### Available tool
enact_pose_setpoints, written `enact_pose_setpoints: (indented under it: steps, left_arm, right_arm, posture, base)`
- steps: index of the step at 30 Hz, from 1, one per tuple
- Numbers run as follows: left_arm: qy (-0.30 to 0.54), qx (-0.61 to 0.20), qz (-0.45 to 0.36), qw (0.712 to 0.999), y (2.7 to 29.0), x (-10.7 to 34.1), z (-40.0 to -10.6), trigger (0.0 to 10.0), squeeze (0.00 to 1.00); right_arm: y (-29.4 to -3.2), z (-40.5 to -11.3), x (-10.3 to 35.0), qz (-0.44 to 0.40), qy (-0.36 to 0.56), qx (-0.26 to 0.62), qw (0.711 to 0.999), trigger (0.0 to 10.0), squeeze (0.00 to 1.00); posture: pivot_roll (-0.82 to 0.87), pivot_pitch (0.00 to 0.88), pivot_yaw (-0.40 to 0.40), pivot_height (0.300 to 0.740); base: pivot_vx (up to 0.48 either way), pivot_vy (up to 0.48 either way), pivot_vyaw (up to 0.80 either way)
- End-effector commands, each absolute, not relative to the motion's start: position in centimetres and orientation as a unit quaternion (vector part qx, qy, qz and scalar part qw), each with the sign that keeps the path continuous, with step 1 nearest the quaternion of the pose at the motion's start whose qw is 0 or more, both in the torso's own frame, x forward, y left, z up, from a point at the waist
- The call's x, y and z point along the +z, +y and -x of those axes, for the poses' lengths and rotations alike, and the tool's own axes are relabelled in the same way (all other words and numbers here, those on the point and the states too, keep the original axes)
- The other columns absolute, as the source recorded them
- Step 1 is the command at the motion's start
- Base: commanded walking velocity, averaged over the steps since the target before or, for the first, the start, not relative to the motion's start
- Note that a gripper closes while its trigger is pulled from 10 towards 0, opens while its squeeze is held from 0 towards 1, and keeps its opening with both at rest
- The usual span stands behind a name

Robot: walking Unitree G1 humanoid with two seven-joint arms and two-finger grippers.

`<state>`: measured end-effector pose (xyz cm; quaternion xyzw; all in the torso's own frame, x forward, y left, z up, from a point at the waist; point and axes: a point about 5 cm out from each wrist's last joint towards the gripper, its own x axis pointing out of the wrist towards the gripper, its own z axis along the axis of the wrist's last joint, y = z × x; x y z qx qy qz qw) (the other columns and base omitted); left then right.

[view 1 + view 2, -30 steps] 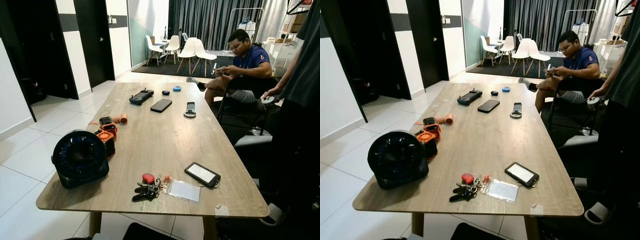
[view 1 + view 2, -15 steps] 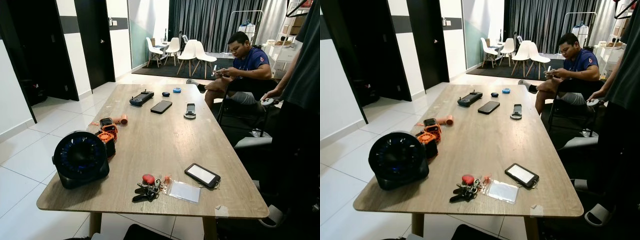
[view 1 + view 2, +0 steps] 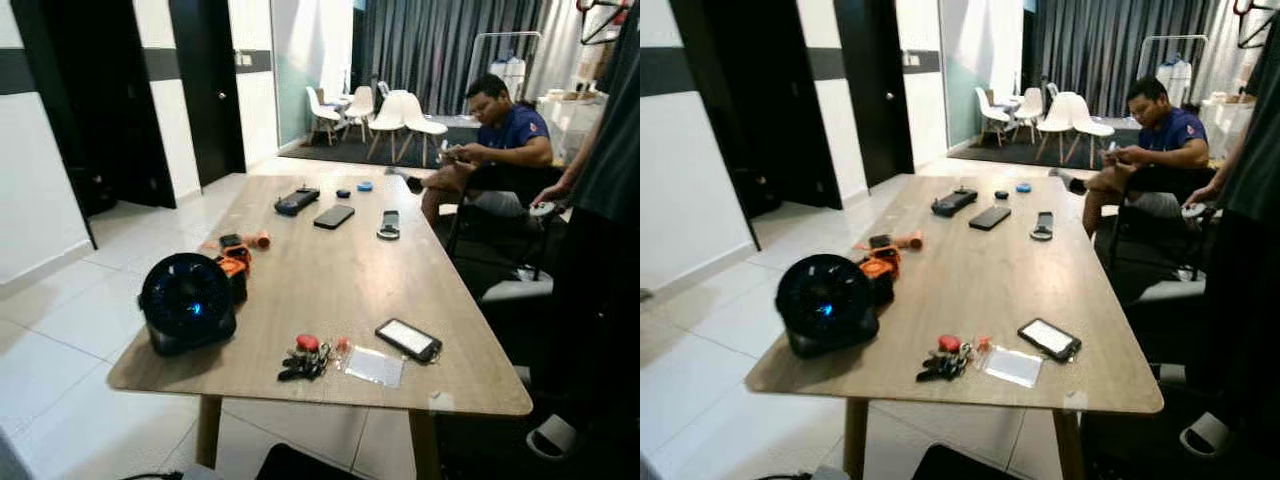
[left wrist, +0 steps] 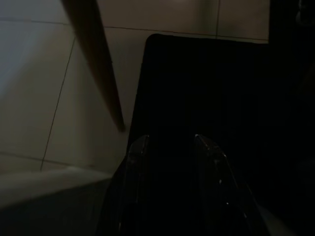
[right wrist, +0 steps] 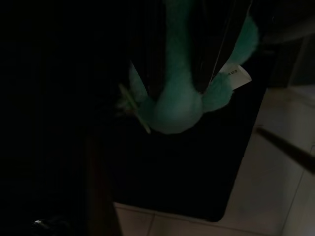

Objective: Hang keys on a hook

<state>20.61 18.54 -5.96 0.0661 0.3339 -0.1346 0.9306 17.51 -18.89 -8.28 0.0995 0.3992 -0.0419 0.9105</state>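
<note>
Keys (image 3: 304, 359) lay near worktop (image 3: 330, 270) front edge beside fan (image 3: 187, 302), L gripper (image 4: 170, 147) fingers apart over dark mat, R wrist cam showed green plush (image 5: 179, 93), R fingers' state undeterminable.

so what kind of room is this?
Most likely a home living and dining area: a long wooden table with a key bunch near its front edge, white dining chairs on a rug, and a seated person.
</note>
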Motion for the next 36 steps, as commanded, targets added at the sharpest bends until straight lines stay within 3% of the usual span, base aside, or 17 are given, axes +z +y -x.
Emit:
enact_pose_setpoints:
  steps: [1,12,36]
  left_arm:
    - [0.336,-0.136,-0.065,0.930,18.41,-6.05,-20.55,10.0,0.00]
    - [0.334,-0.137,-0.068,0.930,18.43,-5.98,-20.65,10.0,0.00]
    - [0.311,-0.148,-0.069,0.936,18.05,-5.58,-21.04,10.0,0.00]
  right_arm:
    - [-18.85,-17.69,-8.21,-0.101,0.397,-0.044,0.911,10.0,0.00]
    - [-18.76,-17.81,-8.18,-0.101,0.397,-0.044,0.911,10.0,0.00]
    - [-18.60,-17.92,-8.14,-0.093,0.395,-0.039,0.913,10.0,0.00]
  posture:
    - [0.05,0.013,0.026,0.740]
    - [0.06,0.011,0.026,0.740]
    - [0.06,0.011,0.027,0.740]
  base:
    - [-0.334,0.000,0.00]
    - [-0.330,0.000,0.00]
    - [0.000,0.000,0.00]
